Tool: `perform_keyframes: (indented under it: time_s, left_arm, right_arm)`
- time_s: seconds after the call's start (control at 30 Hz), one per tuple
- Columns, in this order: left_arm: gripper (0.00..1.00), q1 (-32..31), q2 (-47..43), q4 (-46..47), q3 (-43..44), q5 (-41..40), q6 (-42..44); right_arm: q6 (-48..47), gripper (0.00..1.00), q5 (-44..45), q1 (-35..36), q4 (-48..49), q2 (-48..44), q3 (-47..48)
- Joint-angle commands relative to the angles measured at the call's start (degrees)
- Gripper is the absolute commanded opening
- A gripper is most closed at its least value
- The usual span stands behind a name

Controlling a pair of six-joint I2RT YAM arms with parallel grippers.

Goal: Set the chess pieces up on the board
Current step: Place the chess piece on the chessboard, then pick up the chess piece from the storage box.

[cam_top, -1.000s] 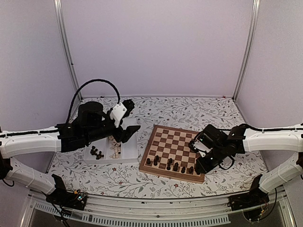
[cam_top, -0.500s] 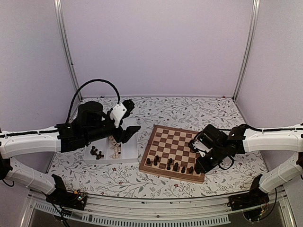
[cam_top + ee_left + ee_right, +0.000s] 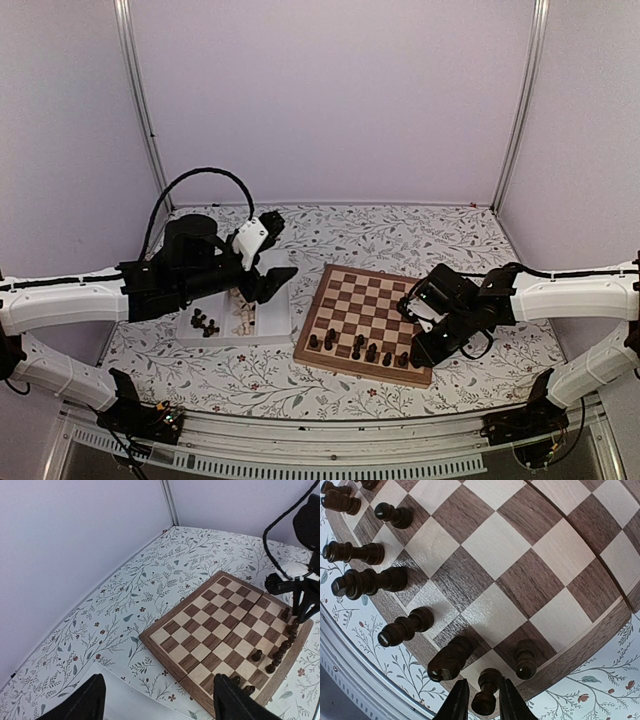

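Observation:
The board (image 3: 365,300) lies right of centre, with several dark chess pieces (image 3: 358,350) standing along its near edge. My right gripper (image 3: 420,352) hangs over the board's near right corner. In the right wrist view its jaws (image 3: 483,681) stand slightly open around a dark pawn (image 3: 485,700), which is upright on a pale corner square with a thin gap on the left side. A knight (image 3: 450,660) and another pawn (image 3: 525,661) stand next to it. My left gripper (image 3: 270,280) hovers wide open over the tray's right end, with nothing between its fingers (image 3: 87,702).
A white three-compartment tray (image 3: 275,318) sits left of the board and holds loose dark pieces (image 3: 205,322) and pale pieces (image 3: 241,318). The floral tablecloth runs to the back wall. The left arm's black cable arcs above it.
My right gripper's jaws have parted a little around the corner pawn, which stays standing on its square. The left arm has not moved.

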Motion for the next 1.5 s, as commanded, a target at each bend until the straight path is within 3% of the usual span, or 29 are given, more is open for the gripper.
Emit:
perform_keyframes:
  time_s: [0.0,0.17,0.27,0.37,0.47,0.53,0.63,0.87,0.97,1.23,1.47]
  left_arm:
    - [0.76,0.70,-0.53,-0.66,1.68,0.53,-0.57]
    - [0.76,0.54,-0.59,-2.73,2.70,-5.30,-4.43]
    - [0.77,1.94,1.19,-16.75,8.79,-10.98,-14.35]
    - [0.76,7.59,3.73,-30.30,14.06,-8.77,-22.85]
    - [0.72,15.93,3.41,-36.61,13.49,-3.60,-28.20]
    - [0.61,23.57,3.38,-40.43,12.68,2.90,-32.00]
    - [0.49,27.99,4.19,-44.88,11.50,5.53,-34.48]
    - [0.42,29.52,8.00,-48.02,8.82,1.89,-33.43]
    - [0.39,29.71,11.22,-47.07,8.40,4.53,-32.58]
    - [0.49,30.05,18.35,-48.12,9.93,-2.70,-32.81]
    - [0.47,31.62,23.52,-47.95,11.08,-3.14,-30.50]
  right_arm:
    - [-0.21,0.24,-0.17,-0.19,-0.12,-0.03,0.01]
    - [0.53,0.32,2.39,-0.19,-7.18,-3.85,4.87]
    - [0.81,0.40,4.31,-0.17,-10.42,-6.97,8.35]
    - [0.46,0.48,4.75,-0.50,-9.43,-10.38,9.14]
    - [-0.18,0.49,2.59,-1.10,-4.57,-12.00,7.79]
    - [-0.77,0.48,2.31,-1.04,-2.67,-11.46,7.78]
    - [-2.26,0.47,2.36,-1.04,0.54,-9.98,7.68]
    - [-6.38,0.47,2.43,-1.03,3.33,-7.58,7.98]
    - [-7.24,0.46,2.04,-1.06,3.75,-7.21,7.85]
    - [-7.17,0.46,0.41,-0.99,6.80,-7.80,5.55]
    - [-7.27,0.45,-0.43,-1.05,7.69,-7.74,4.06]
